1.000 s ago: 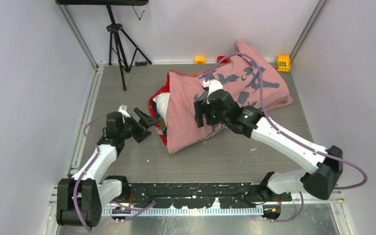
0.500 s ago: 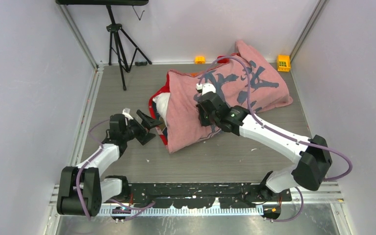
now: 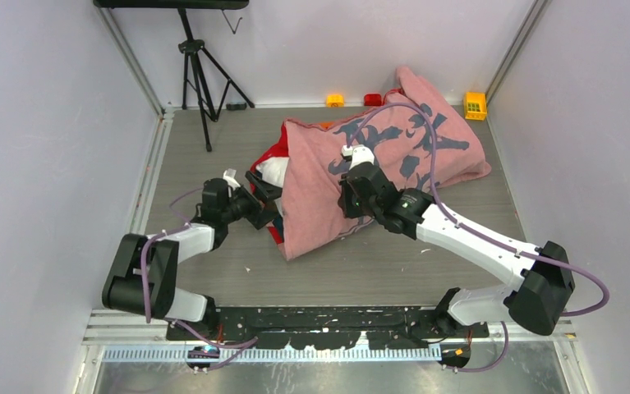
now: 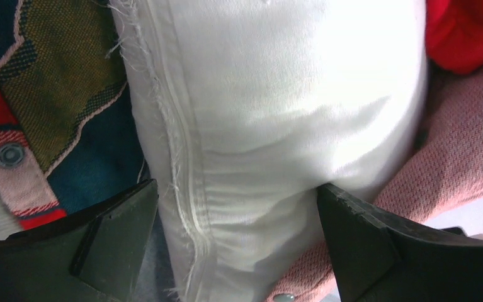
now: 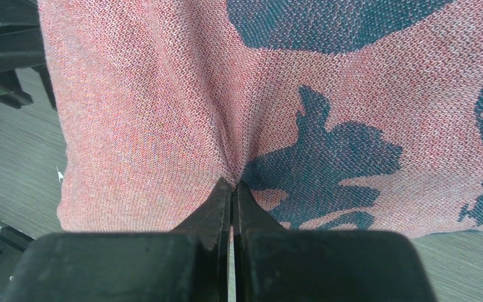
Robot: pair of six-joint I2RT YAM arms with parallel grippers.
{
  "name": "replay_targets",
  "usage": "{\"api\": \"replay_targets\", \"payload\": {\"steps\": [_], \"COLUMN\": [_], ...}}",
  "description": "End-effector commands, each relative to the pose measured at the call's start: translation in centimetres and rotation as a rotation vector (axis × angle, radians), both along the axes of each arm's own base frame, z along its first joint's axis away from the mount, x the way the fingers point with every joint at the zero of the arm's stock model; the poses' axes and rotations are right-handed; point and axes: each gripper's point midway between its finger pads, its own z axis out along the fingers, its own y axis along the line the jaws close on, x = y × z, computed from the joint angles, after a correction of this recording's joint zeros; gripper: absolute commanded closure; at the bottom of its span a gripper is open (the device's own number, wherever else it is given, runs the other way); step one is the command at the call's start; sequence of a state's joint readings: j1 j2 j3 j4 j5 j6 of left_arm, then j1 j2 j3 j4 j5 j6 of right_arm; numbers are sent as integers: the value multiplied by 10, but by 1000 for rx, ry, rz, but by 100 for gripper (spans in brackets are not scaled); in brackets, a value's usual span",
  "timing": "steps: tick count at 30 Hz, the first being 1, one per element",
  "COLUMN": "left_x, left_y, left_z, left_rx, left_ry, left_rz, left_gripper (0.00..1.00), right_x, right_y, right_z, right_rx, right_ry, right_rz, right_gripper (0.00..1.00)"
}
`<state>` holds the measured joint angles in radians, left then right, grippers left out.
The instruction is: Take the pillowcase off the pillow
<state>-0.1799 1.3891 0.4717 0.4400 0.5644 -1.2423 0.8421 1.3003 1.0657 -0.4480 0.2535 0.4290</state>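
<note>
The pillowcase [image 3: 393, 156] lies across the middle of the table with its faded pink, grey-blue blotched side up. The white pillow [image 3: 273, 172] pokes out of its left opening. My left gripper [image 3: 264, 197] is open and straddles that bare end. In the left wrist view the pillow [image 4: 270, 113] fills the gap between the fingers [image 4: 119, 233], with printed cloth [image 4: 56, 82] to the left and pink cloth [image 4: 459, 145] to the right. My right gripper [image 3: 350, 205] rests on top of the pillowcase. It [image 5: 232, 185] is shut on a small pinched fold of the pink fabric [image 5: 163, 94].
A black tripod [image 3: 200, 74] stands at the back left. Small yellow blocks [image 3: 335, 100] [image 3: 475, 104] and a red one [image 3: 372, 99] sit along the back wall. Side walls close in the table on both sides.
The left gripper has moved right until its open jaws sit round the pillow's bare end. The right gripper has closed on a fold of the pillowcase.
</note>
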Motion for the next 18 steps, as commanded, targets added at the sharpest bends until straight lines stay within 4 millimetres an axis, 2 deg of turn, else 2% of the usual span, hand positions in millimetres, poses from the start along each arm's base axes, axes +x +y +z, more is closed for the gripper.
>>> {"api": "replay_targets", "payload": {"steps": [1, 3, 6, 7, 8, 9, 11, 12, 13, 14, 15, 18], "left_x": [36, 43, 51, 52, 55, 58, 61, 62, 63, 64, 64, 63], "left_y": [1, -4, -19, -24, -27, -27, -23, -22, -20, -20, -19, -13], "left_z": [28, 32, 34, 35, 37, 38, 39, 38, 38, 36, 35, 35], "left_rx": [-100, -123, -135, -144, -159, -177, -212, -224, -230, -234, -238, -262], "left_ry": [-95, -105, -117, -129, -149, -166, -188, -187, -187, -181, -182, -188], "left_rz": [112, 111, 71, 53, 45, 48, 62, 62, 57, 46, 34, 20], "left_gripper": [0, 3, 19, 30, 44, 59, 84, 92, 99, 100, 100, 100], "right_x": [1, -1, -1, -1, -1, 0, 1, 2, 3, 4, 4, 6], "right_y": [6, 6, 4, 2, 1, -2, -4, -5, -6, -7, -7, -12], "right_z": [23, 25, 26, 25, 26, 26, 27, 27, 27, 27, 27, 29], "right_rx": [80, 88, 87, 82, 77, 70, 59, 54, 50, 46, 45, 29], "right_ry": [-42, -46, -51, -55, -61, -66, -77, -81, -84, -86, -88, -101], "right_rz": [2, 5, 4, 0, -3, -8, -15, -18, -19, -24, -27, -46], "right_gripper": [100, 100, 98, 91, 76, 69, 65, 69, 80, 94, 99, 100]}}
